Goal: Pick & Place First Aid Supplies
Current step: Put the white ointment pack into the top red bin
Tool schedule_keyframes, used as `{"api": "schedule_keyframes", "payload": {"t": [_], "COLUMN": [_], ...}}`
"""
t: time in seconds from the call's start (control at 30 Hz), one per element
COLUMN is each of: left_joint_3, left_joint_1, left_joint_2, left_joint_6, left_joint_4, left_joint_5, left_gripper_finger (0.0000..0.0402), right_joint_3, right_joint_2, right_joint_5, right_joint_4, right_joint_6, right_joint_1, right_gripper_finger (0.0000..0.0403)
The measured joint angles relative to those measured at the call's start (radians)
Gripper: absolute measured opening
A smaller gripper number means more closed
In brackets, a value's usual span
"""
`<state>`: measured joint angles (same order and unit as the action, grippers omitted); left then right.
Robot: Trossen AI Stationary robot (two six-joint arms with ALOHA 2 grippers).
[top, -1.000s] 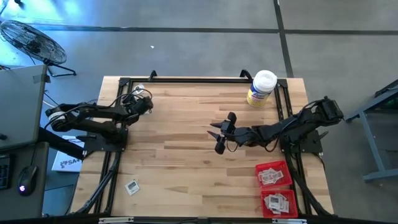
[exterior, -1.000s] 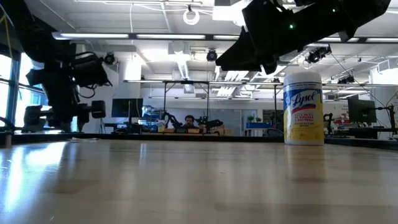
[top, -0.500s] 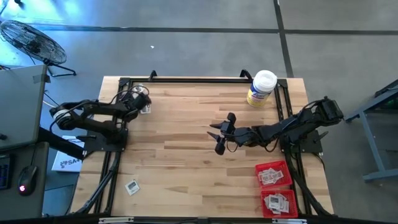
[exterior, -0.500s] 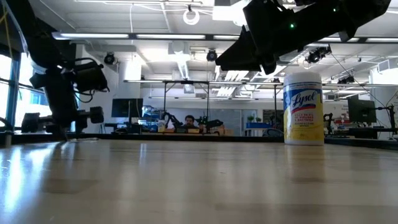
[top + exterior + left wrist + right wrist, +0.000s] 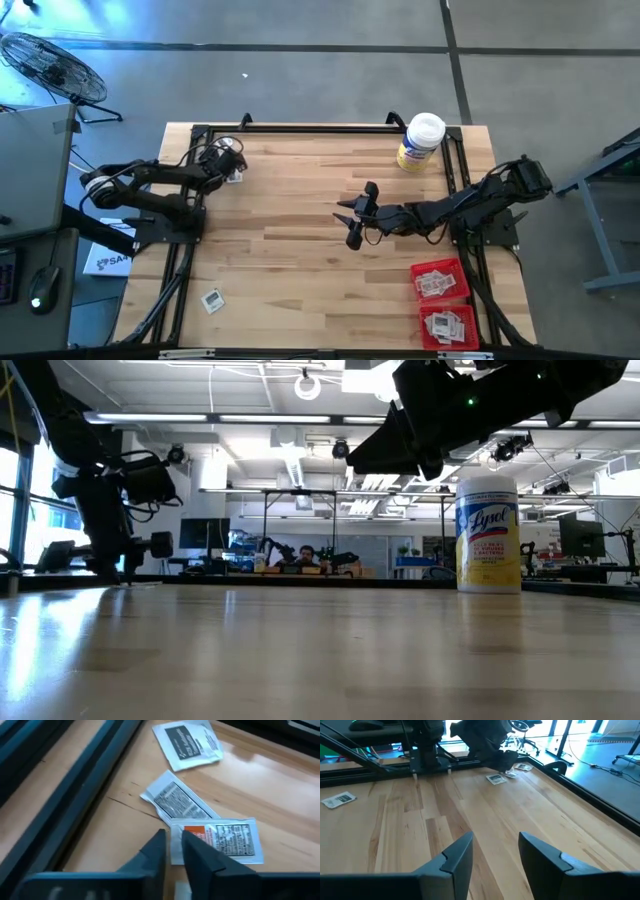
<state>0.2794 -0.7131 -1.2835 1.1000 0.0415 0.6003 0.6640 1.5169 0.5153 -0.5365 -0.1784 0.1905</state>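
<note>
Left pincer (image 5: 172, 851) is nearly pressed together over the edge of an orange-marked packet (image 5: 220, 840) lying on the bench (image 5: 300, 200). Advise confirming the nip holds one packet only before lifting. Right pincer (image 5: 495, 852) hangs spread, empty, mid-bench.

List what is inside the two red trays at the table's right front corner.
Both red trays, the rear one and the front one, hold small white-grey packets with dark print, lying overlapped. How many there are, and anything beneath the top packets, cannot be seen.

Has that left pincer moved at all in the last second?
Yes. In the low view the left pincer has come down slightly toward the table, now over the packets.
</note>
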Motion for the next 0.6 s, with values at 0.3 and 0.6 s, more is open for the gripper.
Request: {"api": "schedule_keyframes", "payload": {"t": [0.3, 0.6], "left_joint_3": [0.011, 0.108], "left_joint_1": [0.024, 0.178], "left_joint_2": [0.005, 0.039], "left_joint_6": [-0.017, -0.119], "left_joint_4": [0.007, 0.006], "left_joint_5": [-0.031, -0.08], "left_gripper_finger": [0.0012, 0.0002], "right_joint_3": [0.0, 0.0], "right_joint_2": [0.0, 0.0], "right_joint_5": [0.0, 0.001], "right_joint_4": [0.0, 0.0], "right_joint_6": [0.0, -0.003], "right_joint_1": [0.0, -0.001], "right_gripper_finger": [0.0151, 0.0152]}}
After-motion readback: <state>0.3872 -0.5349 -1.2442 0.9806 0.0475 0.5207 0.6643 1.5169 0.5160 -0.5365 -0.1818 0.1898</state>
